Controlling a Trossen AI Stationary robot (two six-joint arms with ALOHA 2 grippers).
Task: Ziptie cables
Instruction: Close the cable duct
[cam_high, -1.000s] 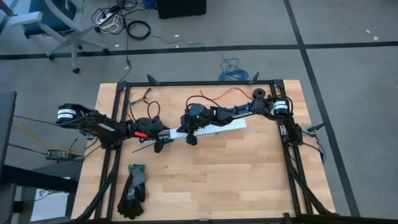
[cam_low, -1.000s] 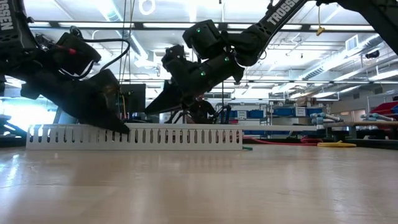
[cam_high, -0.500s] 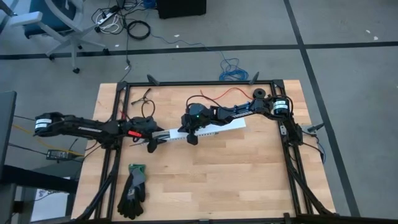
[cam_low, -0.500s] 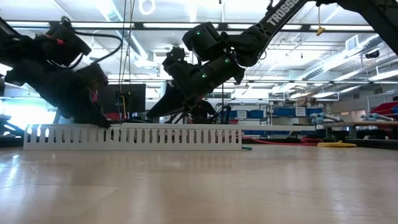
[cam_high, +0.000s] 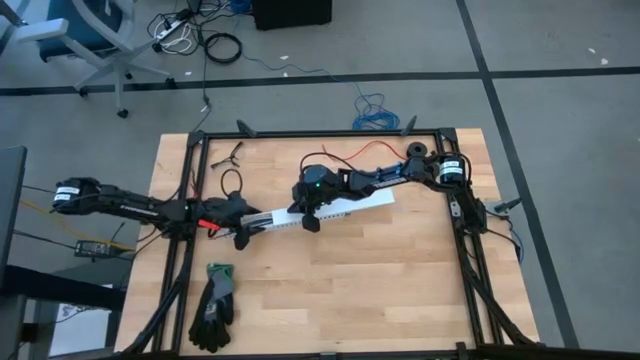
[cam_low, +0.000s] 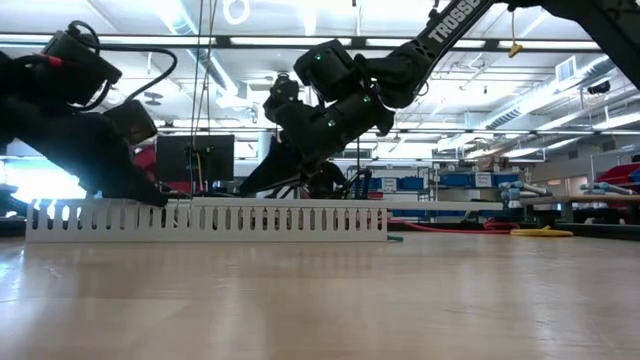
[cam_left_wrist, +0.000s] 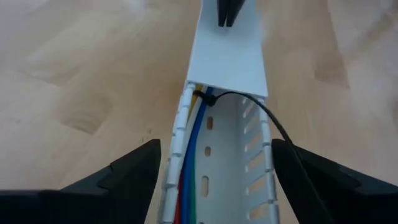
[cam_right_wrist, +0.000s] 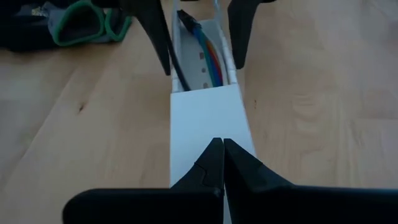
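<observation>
A white slotted channel (cam_high: 320, 212) lies across the middle of the wooden tabletop (cam_high: 400, 280), and the cables (cam_left_wrist: 189, 163) rest inside its open end: yellow, blue, green and red strands run lengthwise along the trough, with a thin black wire (cam_left_wrist: 273, 127) arcing out over the slotted wall. The rest of the channel is closed by a flat white cover (cam_left_wrist: 228, 59). The left end effector (cam_left_wrist: 214, 171) sits at the open end with its 2 dark fingers (cam_left_wrist: 124, 174) spread wide, 1 on each side of the channel and gripping nothing; in the high view it (cam_high: 240, 226) shows at the channel's left end. The right end effector (cam_right_wrist: 217, 163) is pressed fully together, its tips resting on the white cover near the channel's middle (from above it (cam_high: 310, 215) reads as a dark block over the white strip). In the low view the channel (cam_low: 205, 218) stands as a long row of upright teeth, with the left arm (cam_low: 80, 130) over 1 end and the right arm (cam_low: 330, 105) angled down behind it. A pair of dark gloves with green cuffs (cam_high: 214, 305) lies near the tabletop's front left corner, well apart from the channel, and a thin red wire (cam_high: 365, 152) curls near the back edge.
</observation>
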